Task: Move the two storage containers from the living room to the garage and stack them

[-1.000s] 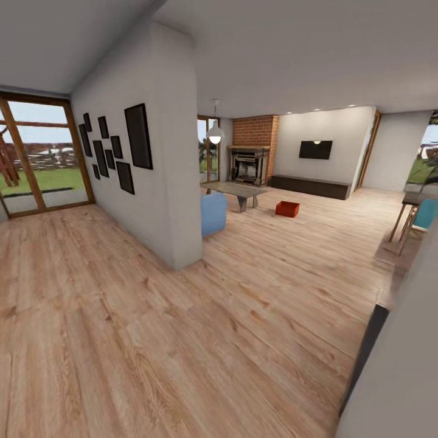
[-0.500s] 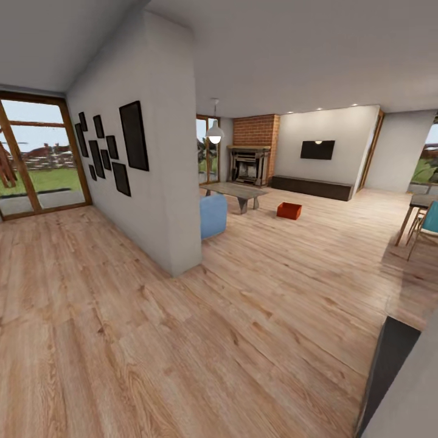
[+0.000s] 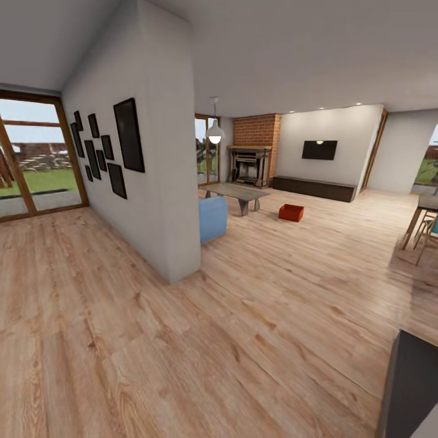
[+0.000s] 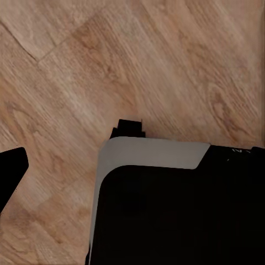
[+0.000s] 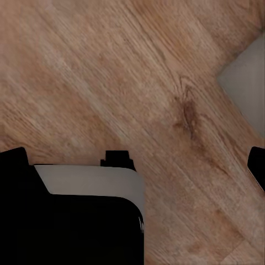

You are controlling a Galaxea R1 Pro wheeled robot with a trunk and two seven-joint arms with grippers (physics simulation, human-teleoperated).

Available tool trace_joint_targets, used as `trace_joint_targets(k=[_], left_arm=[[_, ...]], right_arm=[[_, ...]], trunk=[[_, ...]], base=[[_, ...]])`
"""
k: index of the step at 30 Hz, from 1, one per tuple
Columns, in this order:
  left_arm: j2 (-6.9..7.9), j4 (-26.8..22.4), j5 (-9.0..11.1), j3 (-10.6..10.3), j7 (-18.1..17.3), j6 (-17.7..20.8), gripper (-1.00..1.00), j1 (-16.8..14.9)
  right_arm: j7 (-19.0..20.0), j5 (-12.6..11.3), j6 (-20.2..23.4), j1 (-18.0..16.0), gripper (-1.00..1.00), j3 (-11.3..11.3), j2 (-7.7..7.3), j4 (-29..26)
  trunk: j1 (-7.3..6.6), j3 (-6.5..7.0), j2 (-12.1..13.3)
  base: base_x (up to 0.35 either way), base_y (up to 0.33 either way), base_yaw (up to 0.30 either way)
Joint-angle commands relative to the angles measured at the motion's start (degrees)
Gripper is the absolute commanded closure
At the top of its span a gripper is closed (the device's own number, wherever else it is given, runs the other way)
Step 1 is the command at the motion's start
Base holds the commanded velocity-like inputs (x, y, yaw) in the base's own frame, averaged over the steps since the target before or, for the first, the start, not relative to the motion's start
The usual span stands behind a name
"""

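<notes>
Left gripper [image 4: 11, 174], left wrist view: one dark finger tip shows at the frame edge over light wood-plank flooring [image 4: 165, 66]; the opposing finger cannot be made out against the black robot body [image 4: 176, 221], which has a pale grey rim, so whether this gripper is released or clenched cannot be told. Nothing is seen against the visible finger. Right gripper [image 5: 135, 165], right wrist view: two dark finger tips stand at opposite frame edges, spread wide and released, with nothing held; the same plank flooring lies beyond them, the black, grey-rimmed robot body sits between and below them, and a pale grey surface [image 5: 248, 83] lies beyond the finger on that side. Head view: one red-orange storage container [image 3: 291, 212] rests on the living room flooring, well apart from both grippers, far forward of them and toward the right gripper's side. It sits near the low grey table [image 3: 236, 192], apart from it, and short of the long dark-brown cabinet [image 3: 313, 187]. A brick fireplace [image 3: 249, 164] stands behind the table. A white partition wall [image 3: 164, 182] carrying black frames [image 3: 129, 135] stands forward on the left gripper's side, with a blue seat [image 3: 213, 219] just beyond its near end.
</notes>
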Motion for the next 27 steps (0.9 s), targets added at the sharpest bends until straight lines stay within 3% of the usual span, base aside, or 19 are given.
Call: trace_joint_targets(k=[1,27], left_arm=[[0.0,-0.03,0.49,-0.12,0.08,0.09,-1.0,-0.03],[0.0,-0.03,0.49,-0.12,0.08,0.09,-1.0,-0.03]], right_arm=[[-0.05,-0.51,-0.3,-0.07,-1.0,0.48,0.05,0.17],[-0.05,-0.51,-0.31,-0.07,-1.0,0.48,0.06,0.17]], trunk=[[0.03,-0.06,-0.03],[0.03,-0.06,-0.03]], base=[[0.322,0.0,0.0],[0.322,0.0,0.0]])
